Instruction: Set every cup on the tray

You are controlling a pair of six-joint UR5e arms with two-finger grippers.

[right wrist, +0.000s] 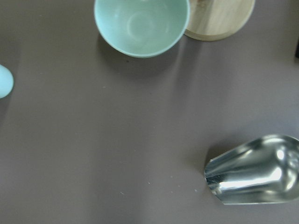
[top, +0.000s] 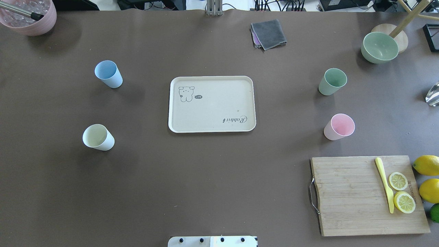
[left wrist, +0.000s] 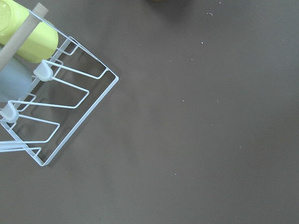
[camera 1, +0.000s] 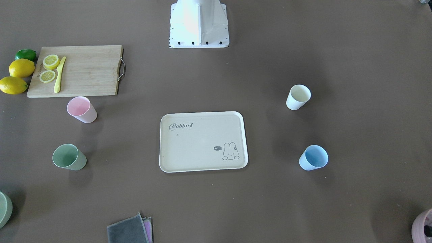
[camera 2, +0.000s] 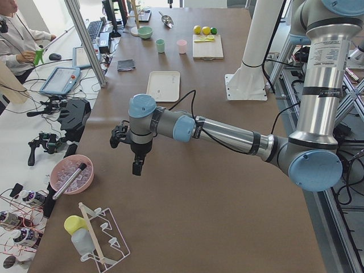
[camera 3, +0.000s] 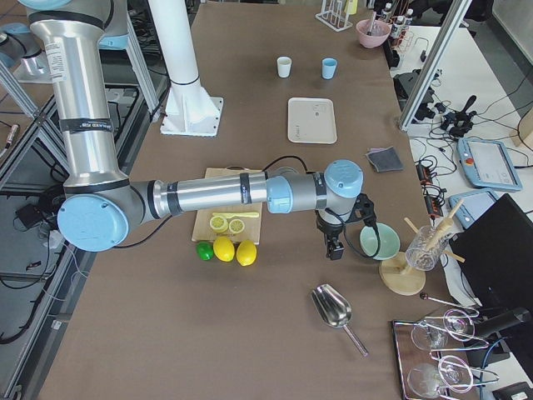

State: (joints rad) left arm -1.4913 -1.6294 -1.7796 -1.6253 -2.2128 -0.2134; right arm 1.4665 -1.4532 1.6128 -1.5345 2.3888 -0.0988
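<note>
The cream tray (top: 212, 104) with the "Rabbit" print lies empty at the table's middle. In the overhead view the blue cup (top: 108, 74) and cream cup (top: 98, 137) stand upright to its left. The green cup (top: 332, 81) and pink cup (top: 339, 127) stand upright to its right. All are on the bare table, apart from the tray. My left gripper (camera 2: 136, 166) hangs over the table's left end, and my right gripper (camera 3: 335, 248) over the right end. Both are far from the cups. I cannot tell whether either is open or shut.
A wooden cutting board (top: 367, 195) holds a yellow knife and lemon slices, with lemons (top: 427, 164) beside it. A green bowl (top: 379, 47), a grey cloth (top: 268, 33) and a pink bowl (top: 29, 15) sit at the far edge. A metal scoop (right wrist: 252, 170) and a wire rack (left wrist: 51, 107) lie under the wrists.
</note>
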